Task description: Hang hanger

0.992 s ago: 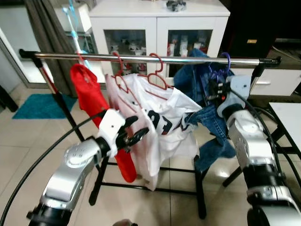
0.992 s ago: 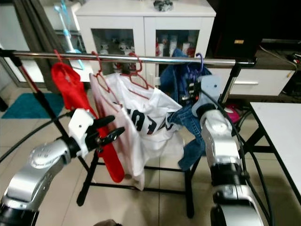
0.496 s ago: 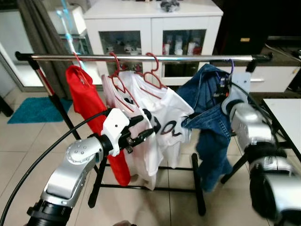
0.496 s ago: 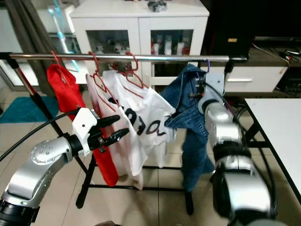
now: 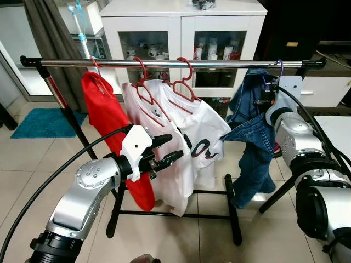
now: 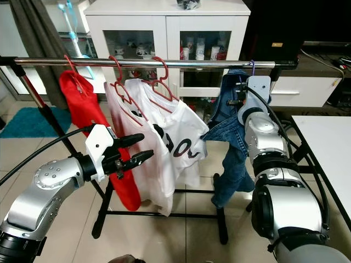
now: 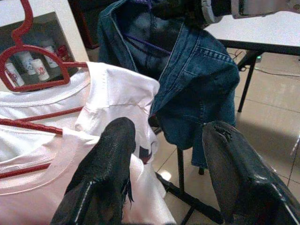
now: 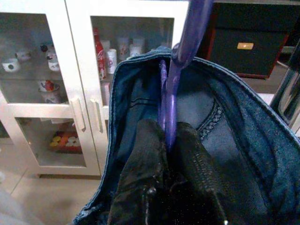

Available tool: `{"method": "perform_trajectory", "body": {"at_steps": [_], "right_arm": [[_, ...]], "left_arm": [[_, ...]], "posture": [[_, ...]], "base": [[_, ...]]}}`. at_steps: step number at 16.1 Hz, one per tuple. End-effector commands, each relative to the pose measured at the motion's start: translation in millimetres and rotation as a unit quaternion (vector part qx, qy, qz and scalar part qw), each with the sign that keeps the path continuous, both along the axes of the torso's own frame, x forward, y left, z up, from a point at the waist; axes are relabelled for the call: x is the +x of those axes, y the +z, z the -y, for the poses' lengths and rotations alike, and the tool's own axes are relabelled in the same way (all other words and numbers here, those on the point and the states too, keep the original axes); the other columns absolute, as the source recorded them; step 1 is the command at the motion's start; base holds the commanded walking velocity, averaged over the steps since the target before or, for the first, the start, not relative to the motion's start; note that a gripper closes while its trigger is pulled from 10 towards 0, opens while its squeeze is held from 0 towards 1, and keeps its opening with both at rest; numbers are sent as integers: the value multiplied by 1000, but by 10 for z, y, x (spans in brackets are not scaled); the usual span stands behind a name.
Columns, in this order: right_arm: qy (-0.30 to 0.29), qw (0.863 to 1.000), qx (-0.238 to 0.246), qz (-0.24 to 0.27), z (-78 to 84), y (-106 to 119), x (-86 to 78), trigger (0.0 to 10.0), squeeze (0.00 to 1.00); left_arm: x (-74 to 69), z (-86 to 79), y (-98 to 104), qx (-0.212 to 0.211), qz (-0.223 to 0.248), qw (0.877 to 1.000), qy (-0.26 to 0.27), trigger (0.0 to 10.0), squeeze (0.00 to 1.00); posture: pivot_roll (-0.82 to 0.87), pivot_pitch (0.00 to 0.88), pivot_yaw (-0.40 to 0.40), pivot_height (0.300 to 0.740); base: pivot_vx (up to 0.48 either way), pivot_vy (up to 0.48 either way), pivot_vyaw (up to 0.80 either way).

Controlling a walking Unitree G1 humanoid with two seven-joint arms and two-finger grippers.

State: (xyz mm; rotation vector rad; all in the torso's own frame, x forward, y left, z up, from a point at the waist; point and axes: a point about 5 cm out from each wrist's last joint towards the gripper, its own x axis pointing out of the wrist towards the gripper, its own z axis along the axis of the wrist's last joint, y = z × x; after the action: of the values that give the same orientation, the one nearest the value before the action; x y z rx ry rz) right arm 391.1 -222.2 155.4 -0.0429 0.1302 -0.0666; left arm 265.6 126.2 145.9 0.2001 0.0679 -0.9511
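A purple hanger (image 8: pixel 176 79) carries a blue denim garment (image 5: pixel 253 137). My right gripper (image 8: pixel 165 129) is shut on the hanger's neck, just under the steel rail (image 5: pixel 164 64) near its right end. The purple hook (image 5: pixel 279 66) arches over the rail; I cannot tell if it rests on it. Further left on the rail hang a red shirt (image 5: pixel 107 115) and white T-shirts (image 5: pixel 184 129) on red hangers (image 5: pixel 184 85). My left gripper (image 5: pixel 167 152) stands open in front of the white shirts, holding nothing.
Behind the rack stands a white glass-door cabinet (image 5: pixel 186 22). A white table (image 5: pixel 337 129) is at the right, with a black cabinet (image 5: pixel 307 27) behind it. A teal mat (image 5: pixel 41 121) and a grey curtain (image 5: pixel 46 33) are at the left. The rack's black legs (image 5: pixel 233 213) stand on tiled floor.
My right gripper has carried the hanger with the denim rightward and down toward the rail's right end, so the denim now hangs apart from the white shirts. The left gripper barely moved.
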Motion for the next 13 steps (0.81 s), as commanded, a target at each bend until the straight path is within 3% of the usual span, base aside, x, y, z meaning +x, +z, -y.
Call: {"method": "perform_trajectory", "body": {"at_steps": [1, 3, 6, 10, 13], "right_arm": [[2, 1000, 1, 30, -19, 187, 68, 10000, 0], [-5, 999, -1, 40, 9, 314, 113, 10000, 0], [-27, 999, -9, 16, 68, 337, 130, 10000, 0], [-50, 998, 6, -29, 152, 290, 117, 10000, 0], [-61, 995, -4, -75, 196, 130, 62, 10000, 0]], "left_arm": [[-19, 12, 45, 0, 8, 1000, -13, 10000, 0], [-35, 43, 68, -3, 8, 1000, -29, 10000, 0], [-89, 47, 68, 2, 3, 999, -40, 10000, 0], [-180, 52, 148, -2, 6, 999, -53, 10000, 0], [-328, 86, 328, -13, 10, 997, -81, 10000, 0]], "posture": [[-13, 0, 53, 740], [-9, 0, 52, 740], [5, 0, 50, 740], [43, 0, 36, 740], [112, 0, 25, 740]], "base": [[0, 0, 0], [0, 0, 0], [0, 0, 0], [0, 0, 0], [0, 0, 0]]}}
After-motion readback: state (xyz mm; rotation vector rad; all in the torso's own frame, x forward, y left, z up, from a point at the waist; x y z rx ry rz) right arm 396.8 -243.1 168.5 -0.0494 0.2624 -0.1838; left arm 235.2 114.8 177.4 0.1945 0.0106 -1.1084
